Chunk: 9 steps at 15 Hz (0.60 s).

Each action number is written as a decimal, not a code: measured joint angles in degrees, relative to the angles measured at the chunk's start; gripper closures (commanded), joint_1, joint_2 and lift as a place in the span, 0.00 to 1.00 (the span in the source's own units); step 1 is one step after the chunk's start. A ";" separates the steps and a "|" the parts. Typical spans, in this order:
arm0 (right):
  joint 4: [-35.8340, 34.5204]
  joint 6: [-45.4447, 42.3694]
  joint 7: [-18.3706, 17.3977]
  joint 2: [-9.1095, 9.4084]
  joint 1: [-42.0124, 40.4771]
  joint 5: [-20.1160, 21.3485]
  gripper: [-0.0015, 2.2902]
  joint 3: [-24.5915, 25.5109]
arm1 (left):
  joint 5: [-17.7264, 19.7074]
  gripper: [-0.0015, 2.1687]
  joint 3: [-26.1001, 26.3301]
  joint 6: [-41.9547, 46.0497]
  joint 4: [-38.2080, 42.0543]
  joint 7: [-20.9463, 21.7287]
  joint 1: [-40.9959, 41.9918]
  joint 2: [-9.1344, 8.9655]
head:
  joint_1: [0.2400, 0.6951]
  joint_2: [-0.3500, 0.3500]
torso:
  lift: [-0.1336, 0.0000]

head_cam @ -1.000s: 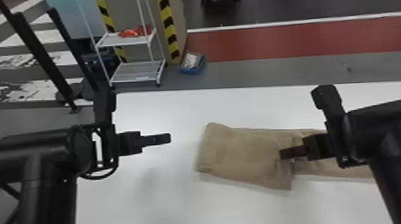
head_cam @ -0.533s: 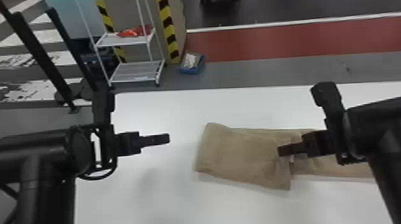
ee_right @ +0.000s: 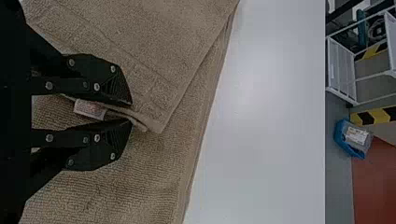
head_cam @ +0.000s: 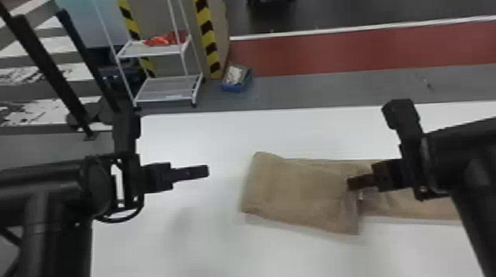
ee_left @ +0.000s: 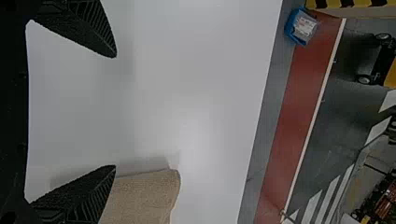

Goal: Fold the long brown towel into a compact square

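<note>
Left side first. My left end effector [head_cam: 207, 171] is over the white surface [head_cam: 192, 252], left of the towel and apart from it; its wrist view has the fingers wide open, nothing between them.

Towel [head_cam: 296, 193]: on the surface, from the middle out to the right. Brown, terry texture. The left end is doubled over in a broad flap, fold edge at left, rounded at the far corner. The flap is fairly smooth but lies slightly askew; its near right corner juts past the strip below. A woven band runs beside its hem, and a pale tag [ee_right: 88, 109] pokes out there. Beyond the flap the strip is rumpled, running right beneath my right arm.

Right end effector [head_cam: 348, 183]: at the flap's right edge. In its wrist view the fingers stand narrowly apart, hem and tag in the gap; I read it as partly open.
</note>
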State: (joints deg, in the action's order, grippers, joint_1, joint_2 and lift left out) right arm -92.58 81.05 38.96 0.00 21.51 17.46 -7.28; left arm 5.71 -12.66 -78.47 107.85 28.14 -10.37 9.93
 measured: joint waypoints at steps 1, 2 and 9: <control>-0.02 -0.04 0.02 0.00 0.00 -0.12 0.49 0.13 | -0.01 0.01 0.00 0.23 -0.01 -0.01 0.00 0.00 | 1.00 0.72 | 0.10; -0.10 -0.05 0.03 0.00 0.01 -0.25 0.49 0.27 | -0.08 0.01 0.00 0.53 -0.01 -0.02 0.00 0.00 | 1.00 0.72 | 0.10; -6.48 0.77 0.37 0.00 -0.62 -3.88 0.49 4.07 | -0.10 0.01 -1.01 0.87 -0.02 0.07 -0.14 0.08 | 1.00 0.73 | 0.10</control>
State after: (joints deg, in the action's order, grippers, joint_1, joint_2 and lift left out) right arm -99.06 81.82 39.33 0.00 20.89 13.57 -3.21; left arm 5.62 -13.67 -77.61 107.84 28.21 -10.51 10.01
